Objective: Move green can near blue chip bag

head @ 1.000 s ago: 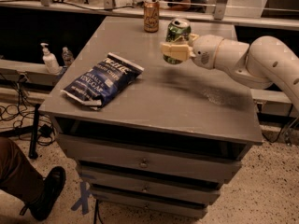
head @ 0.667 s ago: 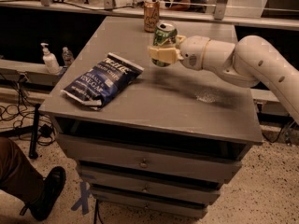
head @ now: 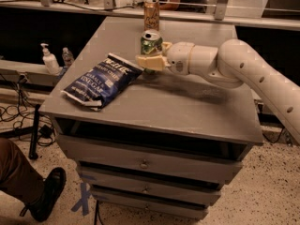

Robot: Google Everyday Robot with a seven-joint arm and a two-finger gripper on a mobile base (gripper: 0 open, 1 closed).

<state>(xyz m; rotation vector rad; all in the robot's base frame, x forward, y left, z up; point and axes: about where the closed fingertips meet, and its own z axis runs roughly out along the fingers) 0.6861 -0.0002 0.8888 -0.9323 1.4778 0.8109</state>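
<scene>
The green can point(head: 151, 43), mottled green and white with a silver top, is held upright in my gripper point(head: 151, 60) over the grey table top point(head: 187, 102). The gripper is shut on the can's lower half. The can sits just right of the upper corner of the blue chip bag point(head: 102, 80), which lies flat on the table's left side with white lettering up. My white arm point(head: 243, 69) reaches in from the right. I cannot tell whether the can's base touches the table.
An orange-brown can point(head: 151, 14) stands at the table's back edge, behind the green can. Drawers point(head: 143, 163) are below the top. Two small bottles point(head: 49, 59) stand on a ledge at the left. A person's leg and shoe point(head: 33, 186) are at bottom left.
My gripper has carried the green can leftward and toward the front, from mid-table to right beside the chip bag's upper corner. The bag and orange-brown can have not moved.
</scene>
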